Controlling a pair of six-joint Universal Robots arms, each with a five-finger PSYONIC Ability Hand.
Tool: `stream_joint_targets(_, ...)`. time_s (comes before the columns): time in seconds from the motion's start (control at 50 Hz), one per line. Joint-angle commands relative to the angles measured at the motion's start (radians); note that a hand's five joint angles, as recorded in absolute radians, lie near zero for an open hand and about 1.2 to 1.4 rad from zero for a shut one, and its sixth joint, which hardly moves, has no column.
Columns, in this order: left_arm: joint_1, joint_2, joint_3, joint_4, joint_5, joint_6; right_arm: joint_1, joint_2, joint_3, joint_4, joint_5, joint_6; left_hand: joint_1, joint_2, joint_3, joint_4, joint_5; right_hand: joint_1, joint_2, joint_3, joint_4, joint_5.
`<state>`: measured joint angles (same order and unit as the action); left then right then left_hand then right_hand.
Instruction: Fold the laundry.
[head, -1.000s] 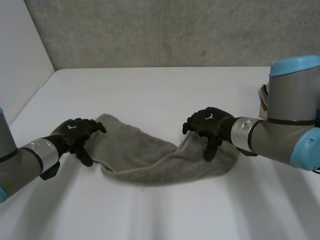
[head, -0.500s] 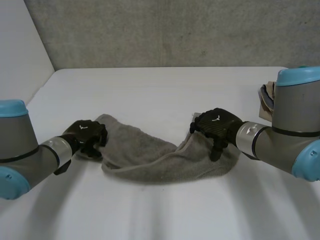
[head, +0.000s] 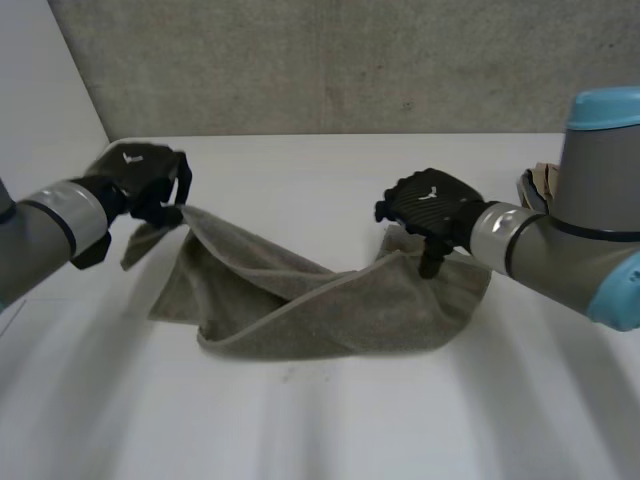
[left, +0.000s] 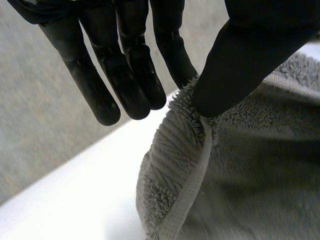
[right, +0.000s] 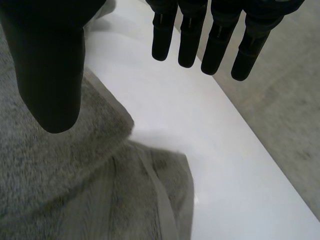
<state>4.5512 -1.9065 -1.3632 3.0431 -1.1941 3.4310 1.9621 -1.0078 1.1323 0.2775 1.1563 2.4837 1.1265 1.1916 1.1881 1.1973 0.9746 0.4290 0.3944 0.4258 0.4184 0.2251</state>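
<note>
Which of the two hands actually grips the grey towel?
The left hand: its thumb and a finger pinch a corner of the towel. The right hand has straight fingers, holding nothing.

Behind the right arm (head: 600, 255), a beige and blue thing (head: 535, 192) is mostly covered (too little shows to name it). The towel (head: 330, 310) runs off the edge in both wrist views; whether the thumb of the right hand (head: 432, 203) touches it cannot be told.

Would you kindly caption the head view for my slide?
Left hand holds one end of the grey towel pinched above the white table; right hand open over the other end.
</note>
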Motion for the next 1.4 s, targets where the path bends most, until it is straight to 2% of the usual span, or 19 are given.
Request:
stream_joint_targets(0.02,-0.004,0.072,-0.007,-0.006,0.005,-0.007,0.069,0.132,-0.112,0.060,-0.006,-0.034,0.270,0.205,0.208,0.199,0.247,0.048,0.082,0.051,0.058,0.077)
stream_joint_targets(0.12,-0.008,0.052,0.018,0.005,-0.001,-0.006,0.092,0.225,-0.169,0.097,0.003,-0.065,0.270,0.205,0.208,0.199,0.247,0.408,0.443,0.411,0.419,0.437)
stream_joint_targets(0.14,-0.008,0.043,0.028,0.011,-0.002,-0.006,0.095,0.236,-0.180,0.100,0.006,-0.072,0.270,0.205,0.208,0.199,0.247,0.540,0.574,0.543,0.550,0.569)
stream_joint_targets(0.16,-0.009,0.018,0.060,0.026,-0.008,-0.004,0.098,0.251,-0.202,0.101,0.014,-0.090,0.270,0.205,0.208,0.199,0.247,0.899,0.933,0.902,0.909,0.928)
stream_joint_targets(0.18,-0.011,0.006,0.081,0.034,-0.013,-0.004,0.098,0.255,-0.219,0.097,0.019,-0.097,0.270,0.205,0.208,0.199,0.247,0.967,1.001,0.970,0.977,0.996)
stream_joint_targets(0.3,-0.015,-0.085,0.294,0.069,-0.084,-0.016,0.090,0.186,-0.309,-0.047,0.141,-0.034,0.270,0.205,0.208,0.199,0.247,0.967,1.002,0.970,0.978,0.997)
stream_joint_targets(0.38,-0.023,-0.138,0.493,0.085,-0.178,-0.059,0.075,0.013,-0.186,-0.269,0.203,0.092,0.270,0.205,0.208,0.199,0.247,0.967,1.002,0.970,0.978,0.997)
stream_joint_targets(0.46,-0.023,-0.151,0.596,0.083,-0.229,-0.119,0.061,-0.134,0.019,-0.409,0.163,0.112,0.270,0.205,0.208,0.199,0.247,0.967,1.002,0.970,0.978,0.997)
stream_joint_targets(0.52,-0.024,-0.138,0.608,0.079,-0.228,-0.147,0.051,-0.205,0.154,-0.411,0.116,0.068,0.270,0.205,0.208,0.199,0.247,0.967,1.002,0.970,0.978,0.997)
stream_joint_targets(0.66,-0.035,-0.072,0.517,0.079,-0.171,-0.202,0.064,-0.291,0.523,-0.147,-0.044,-0.161,0.270,0.205,0.208,0.199,0.247,0.967,1.002,0.970,0.978,0.997)
stream_joint_targets(0.68,-0.037,-0.063,0.500,0.079,-0.165,-0.205,0.075,-0.282,0.543,-0.117,-0.055,-0.193,0.270,0.205,0.208,0.199,0.247,0.859,0.894,0.863,0.870,0.889)
stream_joint_targets(0.7,-0.044,-0.048,0.468,0.079,-0.153,-0.208,0.093,-0.259,0.552,-0.060,-0.072,-0.253,0.270,0.205,0.208,0.199,0.247,0.094,0.128,0.097,0.104,0.123)
stream_joint_targets(0.72,-0.047,-0.039,0.452,0.079,-0.148,-0.205,0.100,-0.246,0.543,-0.040,-0.069,-0.279,0.270,0.205,0.208,0.199,0.247,-0.254,-0.220,-0.251,-0.244,-0.225)
stream_joint_targets(0.8,-0.069,0.004,0.385,0.085,-0.127,-0.205,0.077,-0.206,0.393,-0.054,-0.011,-0.200,0.270,0.205,0.208,0.199,0.247,-0.254,-0.220,-0.251,-0.244,-0.225)
stream_joint_targets(0.86,-0.078,0.047,0.337,0.079,-0.116,-0.210,0.017,-0.190,0.228,-0.073,0.042,0.022,0.270,0.205,0.208,0.199,0.247,-0.254,-0.220,-0.251,-0.244,-0.225)
stream_joint_targets(0.94,-0.081,0.125,0.270,0.066,-0.104,-0.213,-0.035,-0.131,0.048,-0.089,0.034,0.240,0.270,0.205,0.208,0.199,0.247,-0.254,-0.220,-0.251,-0.244,-0.225)
stream_joint_targets(1.16,-0.080,0.389,0.070,0.028,0.011,-0.225,0.012,0.184,-0.282,-0.037,-0.066,0.300,0.270,0.205,0.208,0.199,0.247,-0.254,-0.220,-0.251,-0.244,-0.225)
stream_joint_targets(1.22,-0.081,0.470,-0.009,0.025,0.045,-0.233,0.067,0.293,-0.339,-0.055,-0.150,0.305,0.270,0.205,0.208,0.199,0.247,-0.254,-0.220,-0.251,-0.244,-0.225)
stream_joint_targets(1.4,-0.078,0.612,-0.131,0.014,0.106,-0.237,0.179,0.411,-0.410,-0.171,-0.178,0.380,0.270,0.205,0.208,0.199,0.247,-0.254,-0.220,-0.251,-0.244,-0.225)
